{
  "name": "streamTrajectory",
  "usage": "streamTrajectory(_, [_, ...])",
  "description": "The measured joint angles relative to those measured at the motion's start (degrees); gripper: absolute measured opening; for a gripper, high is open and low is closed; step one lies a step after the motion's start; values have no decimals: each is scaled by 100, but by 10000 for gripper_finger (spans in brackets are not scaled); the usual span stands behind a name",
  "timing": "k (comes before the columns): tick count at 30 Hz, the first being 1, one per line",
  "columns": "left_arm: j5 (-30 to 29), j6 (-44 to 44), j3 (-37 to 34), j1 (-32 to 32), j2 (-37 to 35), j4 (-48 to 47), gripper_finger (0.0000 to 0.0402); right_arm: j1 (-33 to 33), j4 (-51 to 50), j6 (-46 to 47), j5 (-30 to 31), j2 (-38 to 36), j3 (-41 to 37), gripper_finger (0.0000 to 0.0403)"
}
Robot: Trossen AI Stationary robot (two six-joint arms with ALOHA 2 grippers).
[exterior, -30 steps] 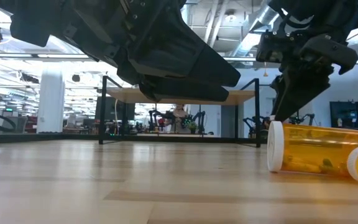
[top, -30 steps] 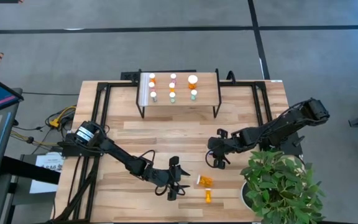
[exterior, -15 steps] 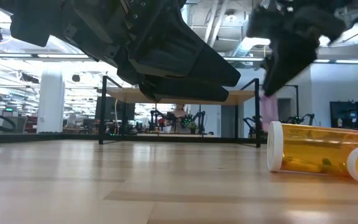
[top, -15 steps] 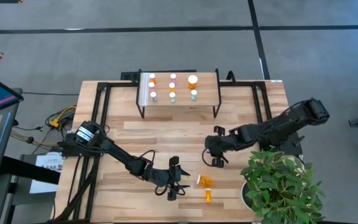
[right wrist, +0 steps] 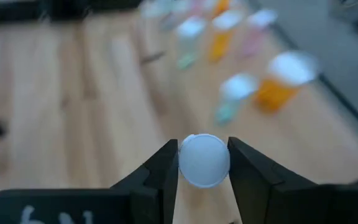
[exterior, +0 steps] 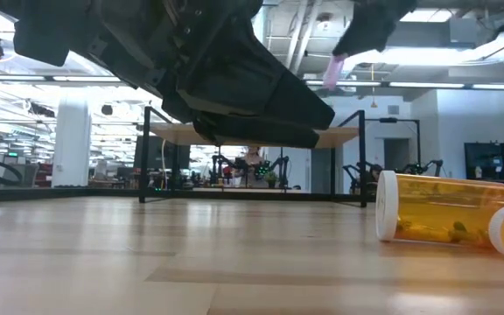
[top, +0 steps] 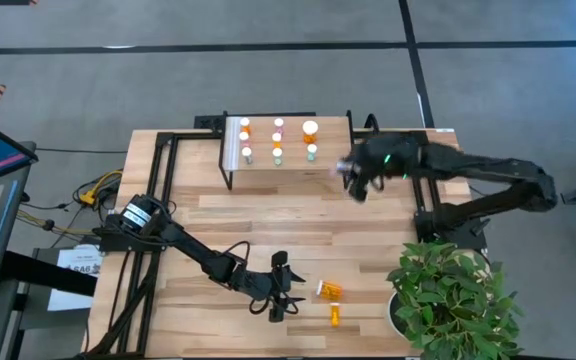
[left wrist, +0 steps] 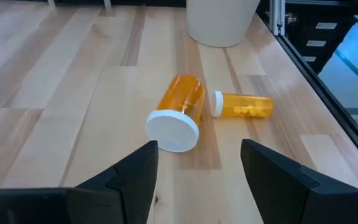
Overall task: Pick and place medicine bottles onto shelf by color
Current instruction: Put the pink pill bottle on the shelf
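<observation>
Pink bottle is clamped by its white cap in right gripper beside shelf, presumably for colour sorting; left gripper is held apart short of two orange bottles.

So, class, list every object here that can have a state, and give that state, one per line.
Right gripper: shut on a pinkish bottle, raised beside the shelf.
Left gripper: open, low over the table.
Wide orange bottle: lying on its side, capped.
Slim orange bottle: lying on its side, capped.
Shelf bottles: upright, capped.
</observation>
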Motion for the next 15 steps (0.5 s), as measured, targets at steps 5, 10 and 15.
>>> streamTrajectory(5, [0, -4, 0, 117, 0, 94, 218, -1134, 188, -250, -1039, 217, 454, 140])
streamTrajectory(10, [158, -113, 0, 233, 0, 130, 218, -1782, -258, -466, -1355, 980, 1129, 146])
streamTrajectory(15, [262, -120, 0, 255, 0, 125, 218, -2124, -829, -664, -1371, 1726, 1635, 144])
